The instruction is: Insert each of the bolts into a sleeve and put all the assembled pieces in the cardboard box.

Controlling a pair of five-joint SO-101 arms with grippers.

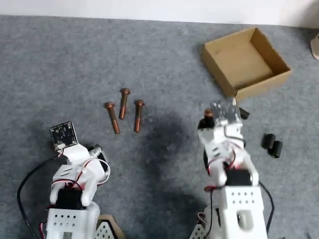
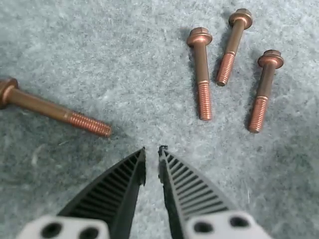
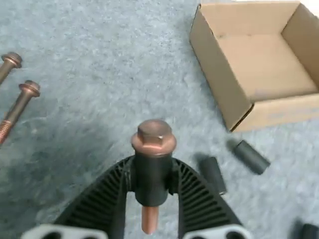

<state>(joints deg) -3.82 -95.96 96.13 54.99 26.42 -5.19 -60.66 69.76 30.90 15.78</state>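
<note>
The main risk is the bolt (image 3: pixel 153 137) slipping out of its sleeve (image 3: pixel 149 185). The right gripper (image 3: pixel 150 173) pinches only the black sleeve, and the bolt seems to hang in it by its flanged head, so tipping the wrist past level on the way to the cardboard box (image 3: pixel 215 87) could let it slide free. A release too soon would likely drop the piece on the grey carpet (image 1: pixel 164 59) or against the box's near wall, since in the high view the gripper sits just short of the nearest corner and not over the opening. A low pass could also nudge the loose sleeves (image 3: pixel 213 174) lying between gripper and box, and being round they would probably roll. The assembled piece stands upright in the jaws: copper hex head on top, dark smooth sleeve round the shank, threaded tip poking out below. The left gripper (image 2: pixel 152 154) is drawn almost together with nothing in it, above the carpet near the loose bolts (image 2: pixel 201 69)
</note>
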